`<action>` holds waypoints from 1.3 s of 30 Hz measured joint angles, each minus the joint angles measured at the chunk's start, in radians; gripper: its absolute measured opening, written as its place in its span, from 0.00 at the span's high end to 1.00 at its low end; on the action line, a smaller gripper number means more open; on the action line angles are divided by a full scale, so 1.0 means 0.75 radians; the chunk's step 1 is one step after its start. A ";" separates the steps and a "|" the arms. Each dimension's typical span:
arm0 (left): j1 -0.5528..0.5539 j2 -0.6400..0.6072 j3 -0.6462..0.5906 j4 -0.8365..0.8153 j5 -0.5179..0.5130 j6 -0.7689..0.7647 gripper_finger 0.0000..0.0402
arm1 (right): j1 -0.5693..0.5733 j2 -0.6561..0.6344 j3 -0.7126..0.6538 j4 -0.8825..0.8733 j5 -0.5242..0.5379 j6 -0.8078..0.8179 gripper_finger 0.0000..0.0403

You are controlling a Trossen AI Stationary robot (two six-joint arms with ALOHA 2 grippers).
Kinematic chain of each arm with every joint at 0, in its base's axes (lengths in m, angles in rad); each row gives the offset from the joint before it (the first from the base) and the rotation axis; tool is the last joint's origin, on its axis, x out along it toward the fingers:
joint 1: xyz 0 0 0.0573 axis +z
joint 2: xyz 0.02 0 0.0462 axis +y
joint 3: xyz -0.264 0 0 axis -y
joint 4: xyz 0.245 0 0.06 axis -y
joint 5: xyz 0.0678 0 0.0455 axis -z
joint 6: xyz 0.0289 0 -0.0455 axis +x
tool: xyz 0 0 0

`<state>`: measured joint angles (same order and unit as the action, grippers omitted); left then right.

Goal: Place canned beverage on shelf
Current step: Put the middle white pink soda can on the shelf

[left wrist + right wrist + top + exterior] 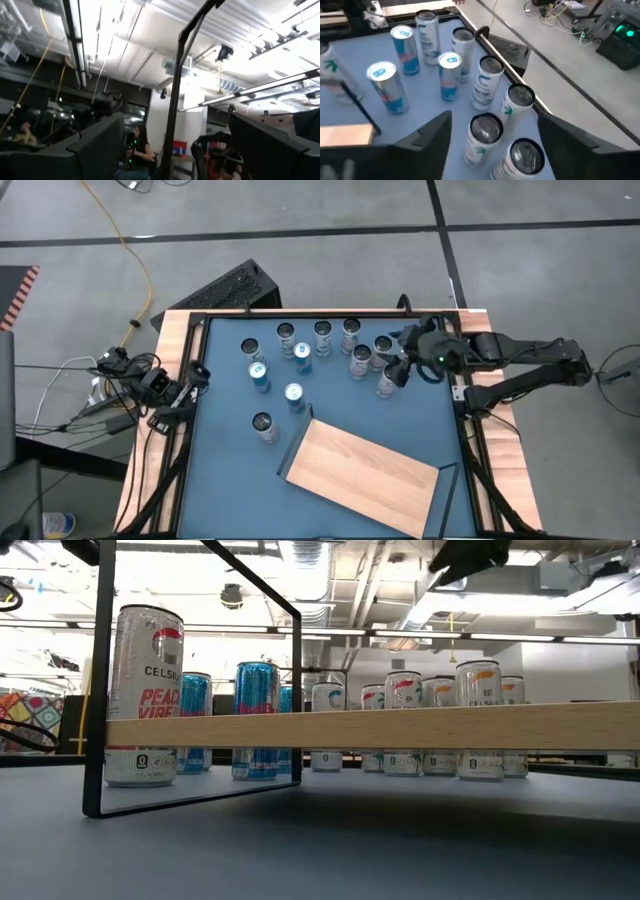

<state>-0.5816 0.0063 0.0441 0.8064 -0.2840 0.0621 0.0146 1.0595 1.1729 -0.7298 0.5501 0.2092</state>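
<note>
Several cans stand upright on the far half of the blue table (230, 480), some white, some blue (294, 394). The shelf (360, 470), a light-wood board on dark end frames (200, 680), stands at the near middle with nothing on it. My right gripper (397, 358) is open, above the white cans at the far right. In its wrist view (500, 150) two white cans (485, 132) (524, 157) show below, between the fingers, untouched. My left gripper (182, 150) is open at the table's left edge (185, 385) and points up at the ceiling.
The table has raised wooden strips (175, 340) and a dark rail around it. The cans stand close together, a white one (264, 426) nearest the shelf's left end. In the low view the board's edge (400, 728) runs at about mid-height of the cans behind it.
</note>
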 joint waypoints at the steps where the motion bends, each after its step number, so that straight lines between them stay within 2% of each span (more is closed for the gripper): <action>1: 0.000 0.000 0.000 0.008 0.000 0.014 0.13 | -0.014 0.020 0.019 -0.020 -0.002 -0.002 0.26; 4: 0.000 0.000 0.000 0.009 -0.020 0.057 0.13 | -0.052 0.112 0.106 -0.078 -0.005 -0.084 0.23; 10: 0.000 0.000 0.000 -0.004 -0.054 0.126 0.13 | -0.127 0.353 0.315 -0.339 -0.015 -0.271 0.24; 14: 0.000 0.000 0.000 -0.009 -0.086 0.142 0.13 | -0.183 0.493 0.400 -0.456 -0.122 -0.351 0.24; 21: 0.000 0.000 0.000 -0.037 -0.095 0.182 0.13 | -0.309 0.663 0.407 -0.453 -0.294 -0.481 0.24; 30: 0.000 0.000 0.000 -0.107 -0.095 0.166 0.13 | -0.428 0.748 0.407 -0.404 -0.520 -0.536 0.24; 39: 0.000 0.000 0.000 -0.112 -0.130 0.164 0.13 | -0.445 0.724 0.405 -0.371 -0.521 -0.640 0.24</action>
<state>-0.5817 0.0063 0.0441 0.7221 -0.3817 0.1848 -0.3191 1.6023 1.4766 -1.0082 0.1592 -0.2710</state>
